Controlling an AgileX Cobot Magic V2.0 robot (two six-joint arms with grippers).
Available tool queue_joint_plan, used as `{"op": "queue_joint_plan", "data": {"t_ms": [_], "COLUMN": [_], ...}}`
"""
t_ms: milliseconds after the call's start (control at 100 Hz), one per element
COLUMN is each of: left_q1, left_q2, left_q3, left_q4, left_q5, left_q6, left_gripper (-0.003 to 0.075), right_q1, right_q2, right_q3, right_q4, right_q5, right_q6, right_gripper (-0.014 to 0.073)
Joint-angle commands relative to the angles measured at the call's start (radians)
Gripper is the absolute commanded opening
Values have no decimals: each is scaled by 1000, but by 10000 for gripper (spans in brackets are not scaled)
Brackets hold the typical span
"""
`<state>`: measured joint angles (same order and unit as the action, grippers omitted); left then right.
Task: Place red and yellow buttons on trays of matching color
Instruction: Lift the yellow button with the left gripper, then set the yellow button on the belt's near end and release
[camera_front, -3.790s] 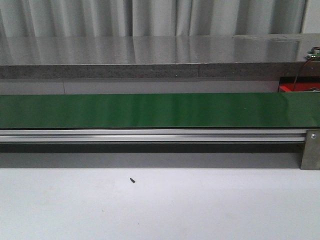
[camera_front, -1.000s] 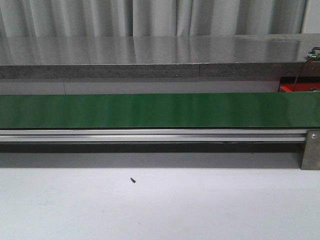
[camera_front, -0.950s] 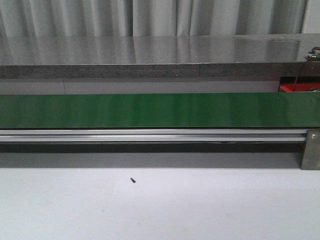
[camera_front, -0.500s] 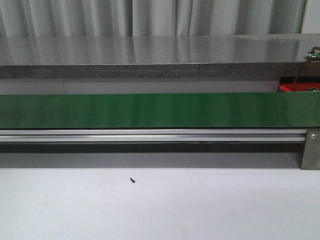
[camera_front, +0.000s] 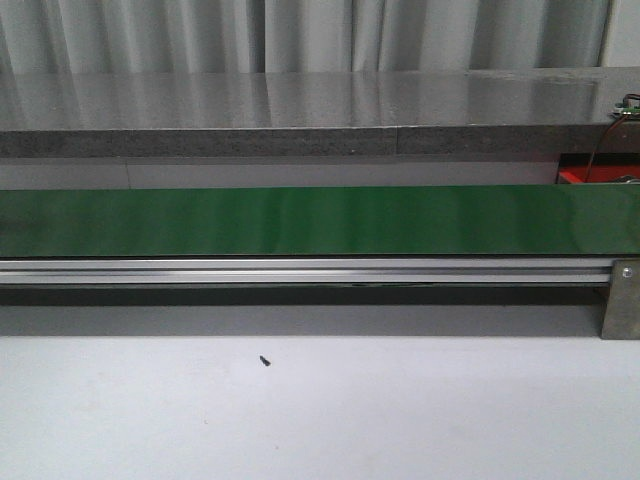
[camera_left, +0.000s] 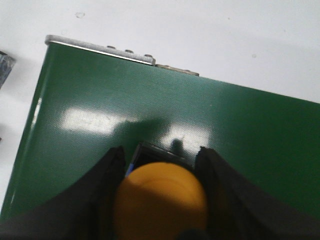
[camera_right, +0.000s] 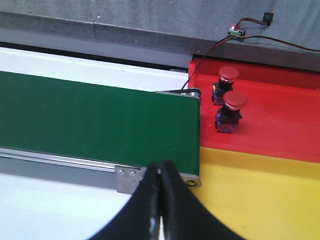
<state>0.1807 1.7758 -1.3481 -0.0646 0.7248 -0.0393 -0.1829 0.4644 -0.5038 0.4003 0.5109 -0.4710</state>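
In the left wrist view my left gripper (camera_left: 161, 165) is shut on a yellow button (camera_left: 160, 200) with a dark base, held just above the green conveyor belt (camera_left: 200, 115) near its end. In the right wrist view my right gripper (camera_right: 160, 175) is shut and empty, above the belt's end bracket. Two red buttons (camera_right: 233, 101) stand upright on the red tray (camera_right: 280, 120). The yellow tray (camera_right: 260, 200) lies beside it, with nothing showing on it. In the front view neither gripper shows; only a corner of the red tray (camera_front: 578, 176) shows at the far right.
The green belt (camera_front: 300, 221) runs across the front view on an aluminium rail (camera_front: 300, 270). A grey stone ledge (camera_front: 300, 115) lies behind it. A small dark speck (camera_front: 264, 360) lies on the white table. A wired circuit board (camera_right: 235, 32) sits behind the red tray.
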Motion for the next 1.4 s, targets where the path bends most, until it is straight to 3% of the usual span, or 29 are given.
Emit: {"op": "queue_joint_plan", "data": {"t_ms": [0,130,230,790,1120,1390], "left_q1": [-2,-2,-2,17,258,466], "left_q2": [-34,-34,-45,-277,-300,-263], "left_q3": [-30,-30,-30,-33,-15,44], "left_q4": [6,5,2,2,47,49], "left_q5": [-8,-8,-8,-34,-17,-147], "left_q6": [18,30,30,32,32,-16], "left_gripper": [297,582,675,673,673,672], "right_q1": [2,2,2,2,2,2], "right_q2": [2,2,2,2,2,2], "right_q3": [-24,-24,-24,-24,-24,-24], "right_q4": [17,17,17,17,17,17], "right_q5": [-66,-66,-66,-66,-66,-66], "right_q6": [-2,-2,-2,-2,-2,-2], "right_gripper": [-68,-68,-68,-68,-68,-68]}}
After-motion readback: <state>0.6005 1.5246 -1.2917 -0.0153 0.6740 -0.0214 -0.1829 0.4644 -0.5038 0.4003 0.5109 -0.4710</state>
